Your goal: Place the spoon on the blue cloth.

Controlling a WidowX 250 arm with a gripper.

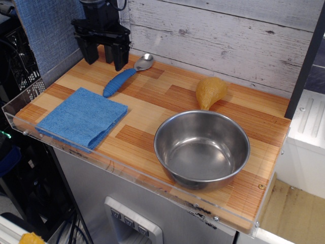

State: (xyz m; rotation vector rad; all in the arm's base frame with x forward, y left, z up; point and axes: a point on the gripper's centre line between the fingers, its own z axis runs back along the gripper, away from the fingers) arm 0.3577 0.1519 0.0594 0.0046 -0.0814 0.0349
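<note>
Nearest the camera ran the clear acrylic lip (109, 161) along the front edge of the striped wooden tabletop (162, 109). Just behind it, on the right half of the table, sat the large round stainless-steel bowl (202, 149), upright, with nothing visible inside. On the left, close to the front corner, lay the bright blue folded square cloth (81, 118), flat on the wood with nothing on it. Further back, beyond the steel bowl and apart from it, rested a tan pear-shaped object (210, 91). To the left of that, and behind the blue cloth, lay the small spoon with the shiny silver bowl and ribbed blue handle (125, 77), flat on the table and set diagonally: its handle end pointed toward the cloth but stopped short of it, and its metal bowl lay toward the whitewashed plank wall (218, 35) at the back. At the far left corner the black robot gripper (104, 55) hung fingers down, just to the left of the spoon's metal bowl. Its dark fingers stood apart with a clear gap between them, and nothing was held in that gap. The fingertips were low, near the tabletop, though whether they touched it could not be told. Behind the gripper on the left rose the blue-grey textured fabric panel (48, 30).
</note>
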